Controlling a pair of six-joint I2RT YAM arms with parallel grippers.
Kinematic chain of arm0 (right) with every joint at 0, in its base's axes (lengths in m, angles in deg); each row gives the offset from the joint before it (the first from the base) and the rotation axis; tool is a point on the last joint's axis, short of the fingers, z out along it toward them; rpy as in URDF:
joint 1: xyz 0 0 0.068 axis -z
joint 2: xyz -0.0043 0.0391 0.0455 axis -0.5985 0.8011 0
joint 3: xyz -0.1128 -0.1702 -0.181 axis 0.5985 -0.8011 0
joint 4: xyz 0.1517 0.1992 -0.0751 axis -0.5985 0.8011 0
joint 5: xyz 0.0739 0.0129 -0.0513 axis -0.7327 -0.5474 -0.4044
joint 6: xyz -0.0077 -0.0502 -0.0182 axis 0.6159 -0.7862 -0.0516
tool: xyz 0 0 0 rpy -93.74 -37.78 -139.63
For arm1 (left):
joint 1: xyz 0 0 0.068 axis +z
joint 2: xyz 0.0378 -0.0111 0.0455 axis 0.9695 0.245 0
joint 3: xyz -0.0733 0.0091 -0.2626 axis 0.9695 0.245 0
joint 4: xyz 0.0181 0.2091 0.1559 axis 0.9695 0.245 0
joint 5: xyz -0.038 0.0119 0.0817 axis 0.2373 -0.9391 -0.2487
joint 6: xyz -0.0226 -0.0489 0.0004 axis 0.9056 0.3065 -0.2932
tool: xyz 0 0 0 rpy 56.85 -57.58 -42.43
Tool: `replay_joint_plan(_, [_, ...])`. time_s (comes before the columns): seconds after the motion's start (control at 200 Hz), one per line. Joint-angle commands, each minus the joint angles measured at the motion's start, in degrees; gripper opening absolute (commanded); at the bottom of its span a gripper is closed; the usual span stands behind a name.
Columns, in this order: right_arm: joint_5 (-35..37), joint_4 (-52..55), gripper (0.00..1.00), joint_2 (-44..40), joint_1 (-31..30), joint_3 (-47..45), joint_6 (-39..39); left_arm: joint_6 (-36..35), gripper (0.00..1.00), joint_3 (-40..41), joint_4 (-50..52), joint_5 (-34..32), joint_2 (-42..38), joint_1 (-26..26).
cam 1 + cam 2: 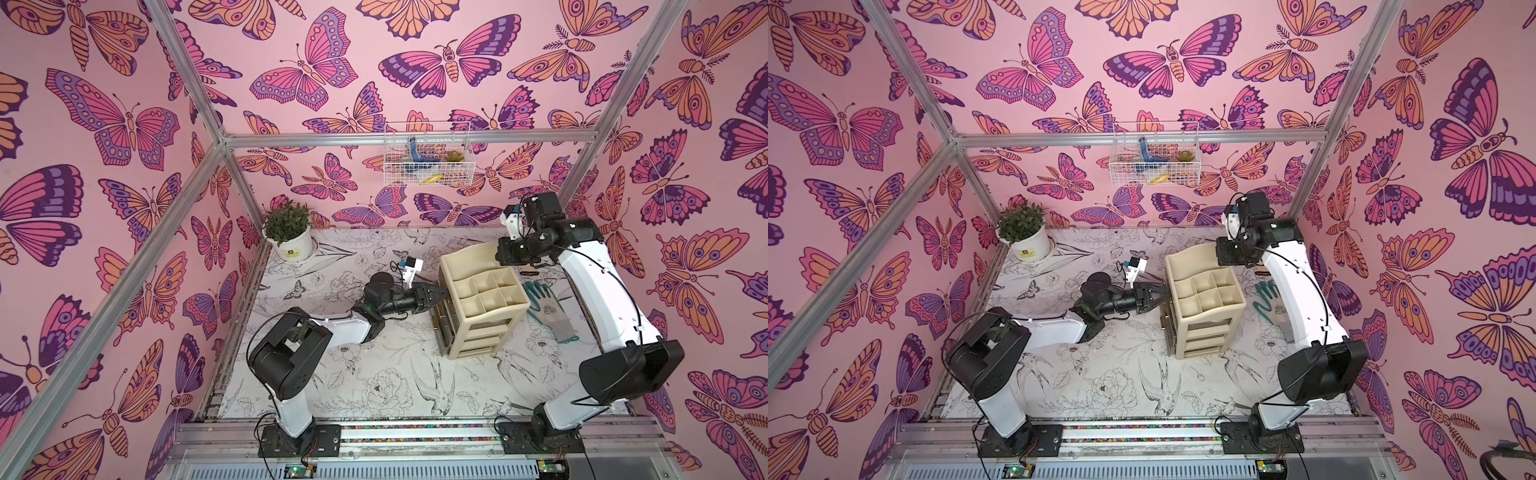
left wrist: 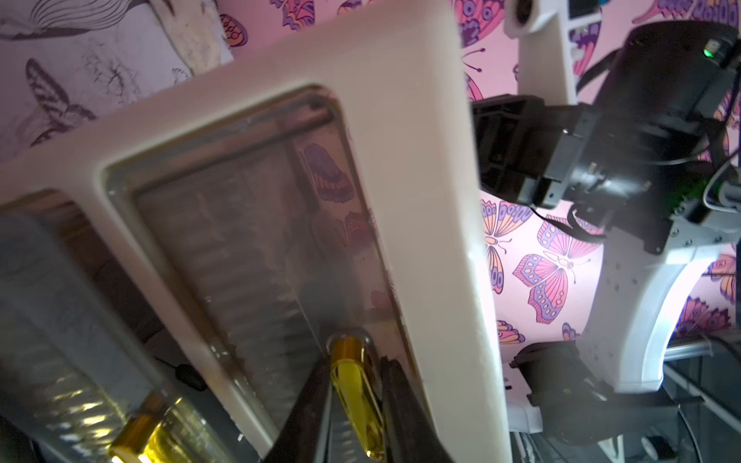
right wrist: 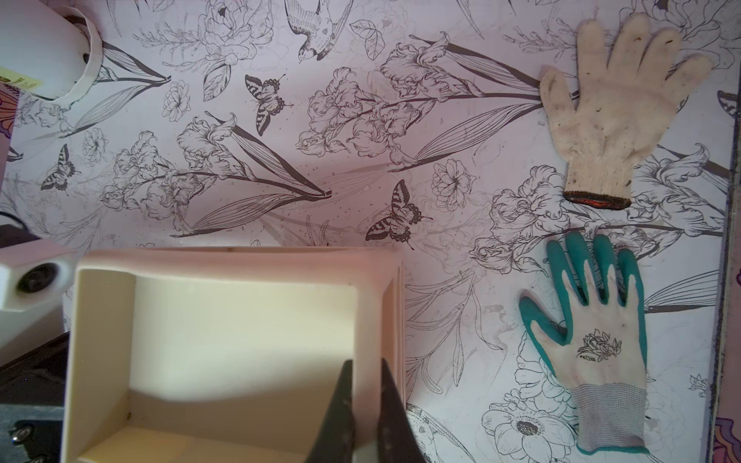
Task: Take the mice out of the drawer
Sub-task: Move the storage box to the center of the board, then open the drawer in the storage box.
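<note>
Two labels, on teal glove (image 3: 601, 360) and white pot (image 3: 44, 44), are illegible.

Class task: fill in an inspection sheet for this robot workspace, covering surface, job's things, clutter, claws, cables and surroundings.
Surface: floral-print tabletop.
Job's things: cream drawer organiser; mice: nothing seen.
Clutter: teal glove, white knit glove, potted plant.
Claws: left claw flanks a gold drawer handle, grip unclear; right claw shut on the organiser's wall.
Cables: black cables loop along both arms.
Surroundings: butterfly walls, wire basket.
</note>
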Motion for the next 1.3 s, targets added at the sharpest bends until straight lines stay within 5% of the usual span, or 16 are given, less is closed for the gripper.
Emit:
replay_joint_plan(0.0, [-2.9, 1.9, 0.0, 1.1, -0.8, -1.9, 2.1, 0.2, 0.06, -0.1, -3.4, 3.1, 3.4, -1.7])
replay_joint_plan(0.225, [-3.4, 1.8, 0.0, 0.3, 1.1, -2.0, 2.3, -6.3, 0.05, 4.8, 9.1, 3.3, -4.4, 1.0])
replay_joint_plan(0.431, [-3.9, 1.4, 0.0, -0.5, 2.2, -2.5, 2.2, -18.7, 0.06, 10.7, 35.2, 1.6, -18.8, 7.5])
replay_joint_plan(0.536, [-4.0, 0.7, 0.0, -1.1, 2.2, -3.2, 2.4, -25.8, 0.15, 9.9, 51.0, -1.9, -25.6, 10.9])
replay_joint_plan(0.566, [-4.1, 0.6, 0.0, -1.1, 2.2, -3.3, 2.4, -28.0, 0.25, 8.8, 55.7, -3.5, -27.2, 11.5])
replay_joint_plan(0.651, [-5.5, 0.3, 0.0, -1.1, 2.2, -3.5, 2.3, -34.0, 0.84, 3.1, 67.8, -7.8, -28.4, 11.8])
replay_joint_plan(0.706, [-6.0, 0.3, 0.0, -1.1, 2.2, -3.4, 2.4, -37.3, 1.0, -2.1, 74.6, -9.7, -28.4, 11.8])
replay_joint_plan(1.097, [-5.2, 0.5, 0.0, -1.8, 2.2, -4.1, 1.8, -53.4, 1.0, -45.6, 121.3, -26.5, -4.8, 6.1])
replay_joint_plan(1.297, [-3.6, 0.7, 0.0, -1.8, 2.2, -4.1, 1.7, -55.6, 1.0, -54.4, 135.5, -38.6, 2.6, 3.1])
